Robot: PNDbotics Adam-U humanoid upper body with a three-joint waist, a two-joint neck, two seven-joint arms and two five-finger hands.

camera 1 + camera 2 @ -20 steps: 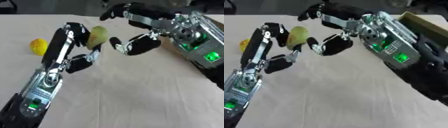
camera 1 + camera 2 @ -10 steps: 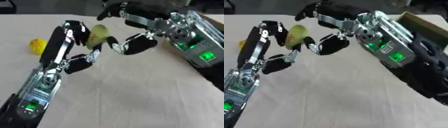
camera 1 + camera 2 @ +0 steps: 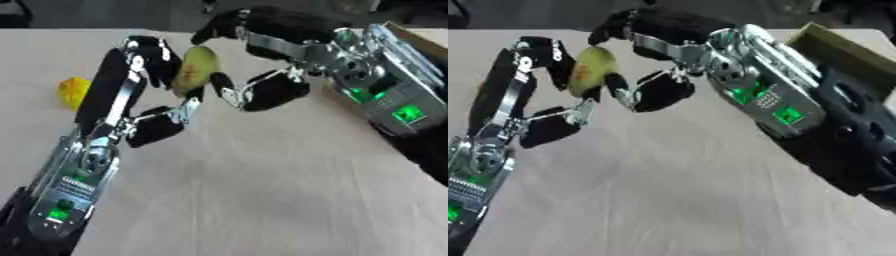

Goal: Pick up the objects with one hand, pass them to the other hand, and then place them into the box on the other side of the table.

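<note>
A yellow-green pear-like fruit (image 3: 194, 72) is held above the table in my left hand. My left hand (image 3: 140, 87) curls its fingers and thumb round the fruit from the left. My right hand (image 3: 262, 65) comes in from the right, its fingers arched over the fruit's top and its thumb below, close against it. Whether the right hand grips the fruit is unclear. A small yellow fruit (image 3: 73, 91) lies on the table to the left, behind my left arm. Part of a box's edge (image 3: 842, 47) shows at the far right.
The pale table (image 3: 262, 190) stretches out under both arms. My right forearm (image 3: 385, 95), with green lights, covers the right side near the box.
Both hands and the fruit have drawn closer together; the right hand's fingers now reach over the fruit.
</note>
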